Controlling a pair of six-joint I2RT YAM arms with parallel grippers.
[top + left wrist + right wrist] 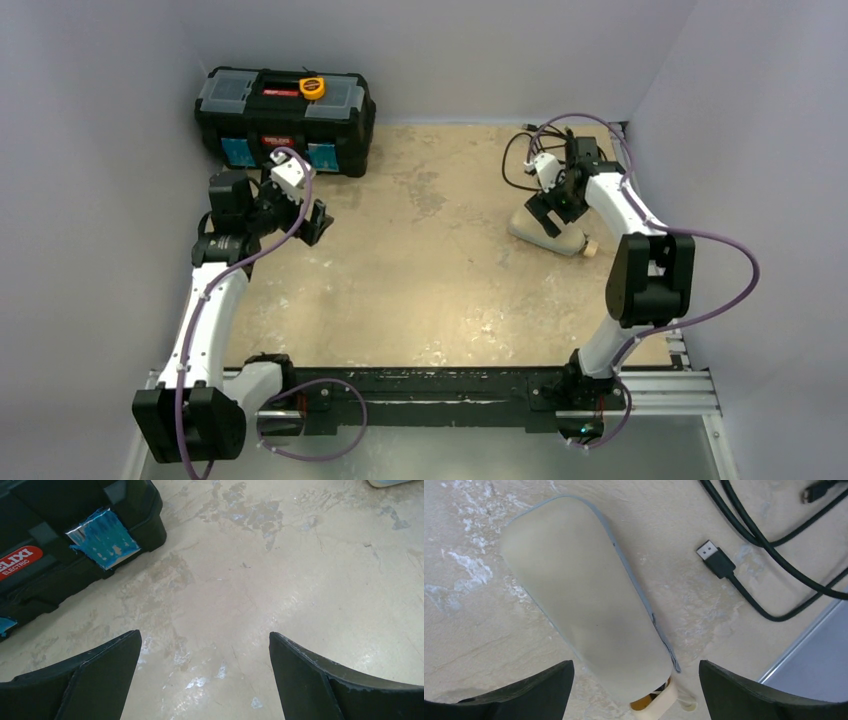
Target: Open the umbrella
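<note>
The umbrella lies on the tan table at the right, packed inside a pale grey-white sleeve [543, 231] [584, 600]. Only its pale wooden knob [590, 248] and a cream wrist strap [665, 701] stick out of the sleeve's open end; the canopy and shaft are hidden. My right gripper [548, 212] [635, 664] hovers just above the sleeve's handle end, jaws wide open and straddling it, touching nothing. My left gripper [316, 222] [205, 635] is open and empty over bare table at the left, beside the toolbox.
A black toolbox [285, 115] [60, 535] stands at the back left with a yellow tape measure [312, 87] on its lid. Black cables [520, 160] [769, 540] with a loose plug [716, 560] lie behind the umbrella. The table's right edge [814, 650] is close to it.
</note>
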